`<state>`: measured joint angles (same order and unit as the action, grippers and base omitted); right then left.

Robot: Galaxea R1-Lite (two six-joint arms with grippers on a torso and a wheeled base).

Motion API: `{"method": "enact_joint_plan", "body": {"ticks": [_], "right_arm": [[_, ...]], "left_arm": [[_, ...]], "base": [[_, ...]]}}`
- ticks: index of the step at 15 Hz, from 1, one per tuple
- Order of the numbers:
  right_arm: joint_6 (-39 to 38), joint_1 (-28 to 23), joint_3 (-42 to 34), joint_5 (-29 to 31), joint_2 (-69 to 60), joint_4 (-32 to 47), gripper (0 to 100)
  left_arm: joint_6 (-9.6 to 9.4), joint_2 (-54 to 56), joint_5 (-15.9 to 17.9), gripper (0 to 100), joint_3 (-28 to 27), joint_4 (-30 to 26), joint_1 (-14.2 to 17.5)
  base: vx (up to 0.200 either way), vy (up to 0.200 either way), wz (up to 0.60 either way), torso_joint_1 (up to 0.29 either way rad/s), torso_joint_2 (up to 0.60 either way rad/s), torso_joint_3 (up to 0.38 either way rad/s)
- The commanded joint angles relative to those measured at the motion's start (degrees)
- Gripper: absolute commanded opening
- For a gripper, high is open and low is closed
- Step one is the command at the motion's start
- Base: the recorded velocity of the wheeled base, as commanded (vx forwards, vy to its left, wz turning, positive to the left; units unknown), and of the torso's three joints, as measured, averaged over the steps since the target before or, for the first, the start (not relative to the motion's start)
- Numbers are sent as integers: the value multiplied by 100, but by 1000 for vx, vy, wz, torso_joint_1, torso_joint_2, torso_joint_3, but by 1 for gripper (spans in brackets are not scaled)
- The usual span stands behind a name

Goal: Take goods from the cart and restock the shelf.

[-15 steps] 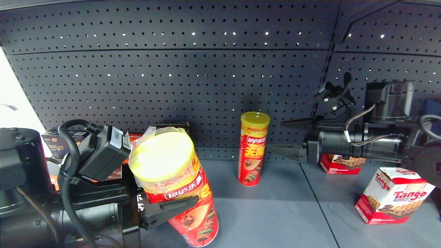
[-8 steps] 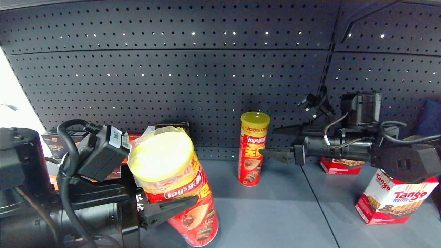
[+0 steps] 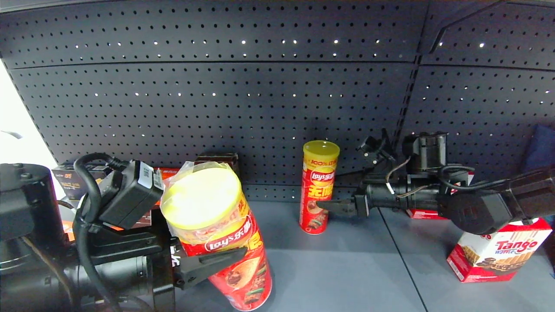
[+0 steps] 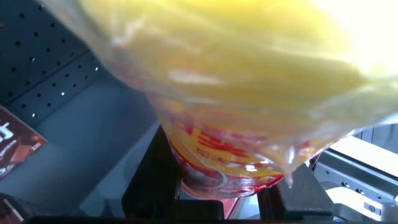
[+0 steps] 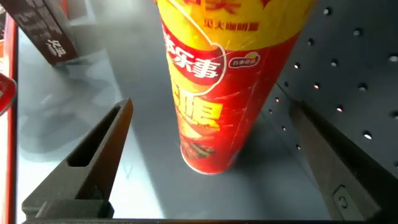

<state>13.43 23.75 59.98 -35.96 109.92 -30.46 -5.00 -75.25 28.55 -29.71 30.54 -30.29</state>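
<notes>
A red chip can with a yellow lid (image 3: 320,187) stands upright on the grey shelf (image 3: 347,268), close to the pegboard back wall. My right gripper (image 3: 331,190) is open, with one finger on each side of the can's lower half; in the right wrist view neither touches the standing can (image 5: 208,81) between the right gripper's (image 5: 210,109) fingers. At the front left, my left gripper (image 3: 217,253) is shut on a second, bag-wrapped chip can (image 3: 204,203), held tilted above the shelf. Up close, the held can (image 4: 249,62) sits between the left gripper's (image 4: 227,183) fingers.
A red and white wafer box (image 3: 498,253) stands at the front right, partly behind my right arm. Another red box (image 3: 422,213) lies behind that arm. Dark boxes (image 3: 71,182) sit at the back left, one (image 3: 219,158) against the pegboard (image 3: 260,108).
My right arm has moved left and down, bringing its open fingers from beside the standing can to either side of it. The left gripper and its can have barely moved.
</notes>
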Motion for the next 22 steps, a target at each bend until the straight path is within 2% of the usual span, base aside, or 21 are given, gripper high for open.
{"method": "enact_joint_plan", "body": {"ticks": [1, 17, 18, 22], "right_arm": [[1, 33, 32, -7, 214, -47, 100], [1, 200, 260, -16, 759, -153, 100], [1, 200, 260, -16, 776, -162, 0], [-7, 209, 269, 28, 785, -153, 0]], "left_arm": [[-1, 2, 1, 0, 9, 5, 15], [-19, 19, -7, 0, 167, 5, 15], [-19, 19, -7, 0, 167, 5, 15], [-1, 37, -7, 0, 167, 5, 15]], "base": [[0, 0, 0, 0, 0, 0], [0, 0, 0, 0, 0, 0], [0, 0, 0, 0, 0, 0], [0, 0, 0, 0, 0, 0]]}}
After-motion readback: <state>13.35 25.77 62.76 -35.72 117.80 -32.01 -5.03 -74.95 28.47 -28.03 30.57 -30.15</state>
